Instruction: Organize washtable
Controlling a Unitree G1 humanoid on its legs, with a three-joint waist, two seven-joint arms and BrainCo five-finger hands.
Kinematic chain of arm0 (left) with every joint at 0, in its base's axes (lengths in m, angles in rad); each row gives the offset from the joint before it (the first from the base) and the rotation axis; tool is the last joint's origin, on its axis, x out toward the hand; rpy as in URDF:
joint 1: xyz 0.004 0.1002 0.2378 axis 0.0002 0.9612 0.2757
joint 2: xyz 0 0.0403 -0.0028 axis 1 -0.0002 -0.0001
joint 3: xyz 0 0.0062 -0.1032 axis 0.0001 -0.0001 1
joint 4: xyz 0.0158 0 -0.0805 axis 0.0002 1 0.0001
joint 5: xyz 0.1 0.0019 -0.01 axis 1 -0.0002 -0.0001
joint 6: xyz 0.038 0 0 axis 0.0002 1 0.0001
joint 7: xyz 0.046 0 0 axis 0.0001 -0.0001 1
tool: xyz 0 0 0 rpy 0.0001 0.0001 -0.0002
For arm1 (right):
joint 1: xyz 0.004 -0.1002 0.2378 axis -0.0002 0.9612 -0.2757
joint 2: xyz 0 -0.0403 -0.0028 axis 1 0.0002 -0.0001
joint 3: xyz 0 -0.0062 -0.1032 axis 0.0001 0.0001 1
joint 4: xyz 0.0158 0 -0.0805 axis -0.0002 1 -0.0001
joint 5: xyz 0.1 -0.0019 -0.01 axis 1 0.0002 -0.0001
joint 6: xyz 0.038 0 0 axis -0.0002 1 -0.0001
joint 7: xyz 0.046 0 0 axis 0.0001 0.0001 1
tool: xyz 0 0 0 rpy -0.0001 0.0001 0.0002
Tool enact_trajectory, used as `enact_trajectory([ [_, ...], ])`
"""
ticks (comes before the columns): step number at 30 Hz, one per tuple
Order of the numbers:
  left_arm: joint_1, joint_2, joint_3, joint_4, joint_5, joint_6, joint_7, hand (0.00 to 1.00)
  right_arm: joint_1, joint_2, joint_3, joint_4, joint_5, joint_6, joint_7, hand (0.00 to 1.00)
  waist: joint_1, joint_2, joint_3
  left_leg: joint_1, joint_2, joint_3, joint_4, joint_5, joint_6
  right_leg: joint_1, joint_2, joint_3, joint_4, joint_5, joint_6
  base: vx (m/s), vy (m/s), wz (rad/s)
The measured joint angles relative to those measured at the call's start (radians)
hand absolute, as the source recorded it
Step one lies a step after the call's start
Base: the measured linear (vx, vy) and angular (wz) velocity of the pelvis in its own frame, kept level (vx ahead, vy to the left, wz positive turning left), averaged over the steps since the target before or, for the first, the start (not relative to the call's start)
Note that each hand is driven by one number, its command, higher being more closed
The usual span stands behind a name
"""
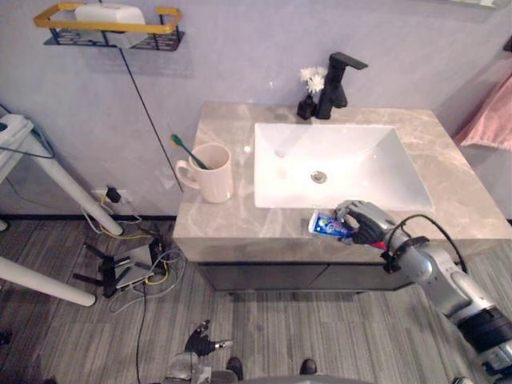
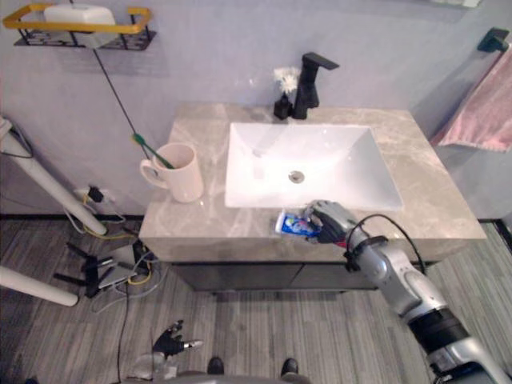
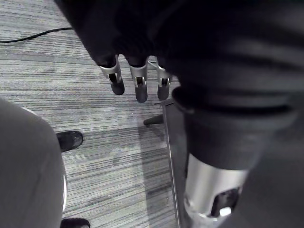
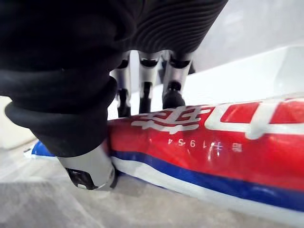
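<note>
Grey marble tabletop [image 1: 232, 220] | red, white and blue toothpaste tube [image 1: 325, 225] is laid along front edge | right hand [image 1: 364, 220] fingers are curled round its right end | left hand [image 1: 200, 342] is hung low, fingers relaxed, empty

Shelf [image 1: 108, 30]: black wire with a yellow rail, on the wall up and left of the washtable [image 1: 218, 222].
Box [image 1: 110, 14]: white, lying in the shelf.
Cord [image 1: 148, 108]: dark, slanting down the wall from the shelf.
Towel [image 1: 492, 120]: pink, hanging at the right.
Cables [image 1: 140, 270]: tangled on the floor, left of the cabinet.
Tube [image 1: 72, 193]: white, slanted, far left.
Floor [image 1: 320, 336]: grey, striped.
</note>
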State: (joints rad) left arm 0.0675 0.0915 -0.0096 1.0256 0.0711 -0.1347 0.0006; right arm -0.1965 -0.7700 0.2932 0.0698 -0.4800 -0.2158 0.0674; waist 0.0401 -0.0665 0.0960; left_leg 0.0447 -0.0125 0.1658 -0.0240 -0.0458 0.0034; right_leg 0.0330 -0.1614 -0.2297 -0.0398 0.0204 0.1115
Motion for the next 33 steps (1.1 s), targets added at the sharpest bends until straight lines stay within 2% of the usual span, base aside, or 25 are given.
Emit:
enact_trajectory([
  [10, 0.000, 0.000, 0.004, 0.003, -0.001, 0.000, 0.001, 0.00, 0.063, 0.036, -0.046, -0.052, 0.002, -0.003, -0.006, 1.00, -0.002, 0.002, -0.001, 0.003, 0.000, -0.003, -0.002, 0.000, 0.000, 0.010, 0.000, -0.003, 0.000, 0.000, 0.000, 0.00, 0.000, 0.01],
  [15, 0.001, 0.001, 0.022, 0.005, -0.001, 0.000, 0.002, 0.00, 0.077, 0.091, -0.106, -0.062, 0.002, -0.002, -0.051, 1.00, -0.002, 0.005, -0.003, 0.004, -0.001, -0.012, -0.002, 0.002, 0.000, 0.014, -0.001, -0.012, 0.000, 0.000, 0.000, 0.00, 0.000, 0.05],
  [21, 0.013, -0.011, 0.062, 0.005, -0.005, -0.001, 0.008, 0.00, 0.091, 0.157, -0.180, -0.179, 0.011, -0.005, -0.121, 1.00, -0.010, 0.016, -0.009, 0.004, 0.000, -0.013, -0.001, 0.002, 0.000, 0.017, -0.001, -0.013, 0.000, 0.000, 0.000, 0.00, 0.000, 0.00],
  [27, 0.026, -0.006, 0.120, 0.005, -0.020, -0.002, 0.028, 0.00, 0.101, 0.209, -0.196, -0.281, 0.047, -0.029, -0.161, 1.00, -0.023, 0.020, -0.012, 0.007, 0.001, -0.014, 0.005, 0.002, 0.000, 0.023, -0.001, -0.014, 0.000, 0.000, 0.000, -0.01, -0.006, 0.00],
  [33, 0.092, 0.033, 0.235, -0.051, -0.022, -0.005, 0.080, 0.00, 0.117, 0.237, -0.189, -0.369, 0.101, -0.080, -0.171, 1.00, -0.021, 0.045, -0.033, 0.009, 0.011, -0.012, 0.002, 0.002, 0.000, 0.022, 0.000, -0.013, 0.001, 0.000, 0.000, -0.02, -0.016, 0.00],
])
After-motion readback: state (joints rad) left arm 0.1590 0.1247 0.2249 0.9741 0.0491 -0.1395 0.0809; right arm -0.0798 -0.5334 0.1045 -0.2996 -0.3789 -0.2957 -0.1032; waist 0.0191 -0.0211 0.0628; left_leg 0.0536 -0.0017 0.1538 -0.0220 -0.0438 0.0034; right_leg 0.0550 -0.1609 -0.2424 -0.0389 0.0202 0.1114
